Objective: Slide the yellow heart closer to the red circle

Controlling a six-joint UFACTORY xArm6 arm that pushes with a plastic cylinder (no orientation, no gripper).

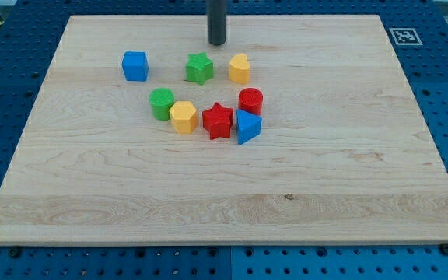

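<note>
A square black-and-white marker (402,36) is being shown, no readable writing. The yellow heart (239,68) is lying above the red circle (250,101) — apart; my tip (217,42) — no gripper — is being held upper-left.

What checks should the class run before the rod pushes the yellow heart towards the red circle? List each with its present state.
1. My tip in view: ok.
2. Tip touching no block: ok.
3. Tip above the yellow heart, opposite the red circle: not ok, it sits up-left.
4. Gap between heart and circle free: ok.
5. Green star beside the heart, apart from it: ok.
</note>
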